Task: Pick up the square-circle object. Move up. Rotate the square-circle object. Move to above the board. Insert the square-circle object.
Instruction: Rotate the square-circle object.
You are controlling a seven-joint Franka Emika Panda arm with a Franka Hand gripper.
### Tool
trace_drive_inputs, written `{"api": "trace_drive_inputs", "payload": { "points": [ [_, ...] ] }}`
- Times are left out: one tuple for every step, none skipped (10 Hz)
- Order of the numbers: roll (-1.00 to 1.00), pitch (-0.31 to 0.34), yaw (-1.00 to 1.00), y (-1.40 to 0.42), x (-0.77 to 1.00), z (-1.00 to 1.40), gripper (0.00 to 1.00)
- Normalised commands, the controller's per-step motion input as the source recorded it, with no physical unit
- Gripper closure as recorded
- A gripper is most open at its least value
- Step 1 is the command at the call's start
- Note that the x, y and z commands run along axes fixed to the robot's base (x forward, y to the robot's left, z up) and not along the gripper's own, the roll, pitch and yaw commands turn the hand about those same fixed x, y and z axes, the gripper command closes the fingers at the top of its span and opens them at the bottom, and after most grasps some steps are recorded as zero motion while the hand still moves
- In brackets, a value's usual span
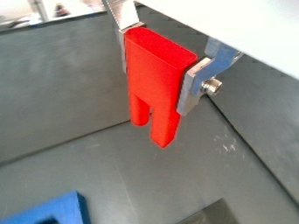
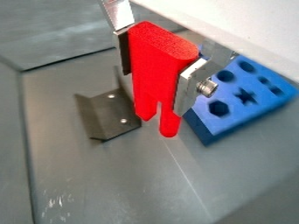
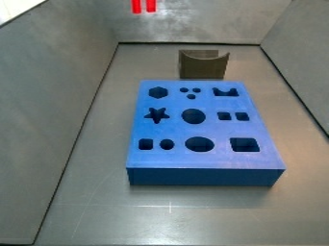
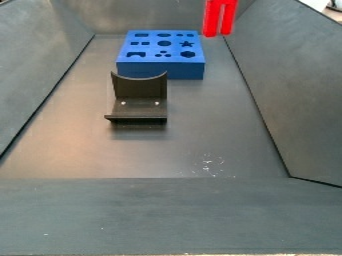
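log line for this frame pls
claw: shut on square-circle object | object: lifted, legs down | board: on floor, holes empty | fixture: beside board

Dull grey floor (image 4: pixel 160 150) enclosed by sloping grey walls (image 3: pixel 58 106), evenly lit.

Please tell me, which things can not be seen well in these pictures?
- Gripper: out of frame in both side views.
- Square-circle object: top cut by the edge in a side view.
- Board: only a corner in a wrist view.
- Fixture: base plate hidden behind its upright plate in a side view.
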Motion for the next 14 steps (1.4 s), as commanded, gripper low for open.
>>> {"api": "trace_drive_inputs", "payload": {
  "points": [
    [-0.01, 0.013, -1.0, 0.03, 0.03, -0.09, 1.0],
    [-0.01, 0.012, -1.0, 0.02, 0.03, -0.07, 1.0],
    [-0.01, 0.012, -1.0, 0.02, 0.03, -0.04, 1.0],
    [-0.01, 0.013, -1.0, 0.01, 0.02, -0.03, 1.0],
    [-0.01, 0.013, -1.0, 0.01, 0.03, -0.03, 1.0],
    [-0.01, 0.013, -1.0, 0.01, 0.03, -0.02, 1.0],
    [-0.01, 0.014, -1.0, 0.01, 0.03, -0.02, 1.0],
    [-0.02, 0.015, -1.0, 0.01, 0.03, -0.02, 1.0],
    [-0.02, 0.018, -1.0, 0.01, 0.03, -0.01, 1.0],
    [-0.02, 0.019, -1.0, 0.01, 0.03, -0.01, 1.0],
    [-0.03, 0.024, -0.97, 0.01, 0.03, -0.01, 1.0],
    [-0.03, 0.023, -0.72, 0.01, 0.03, -0.01, 1.0],
    [-0.03, 0.021, -0.41, 0.01, 0.03, -0.01, 1.0],
    [-0.03, 0.02, -0.3, 0.01, 0.03, 0.0, 1.0]
  ]
}}
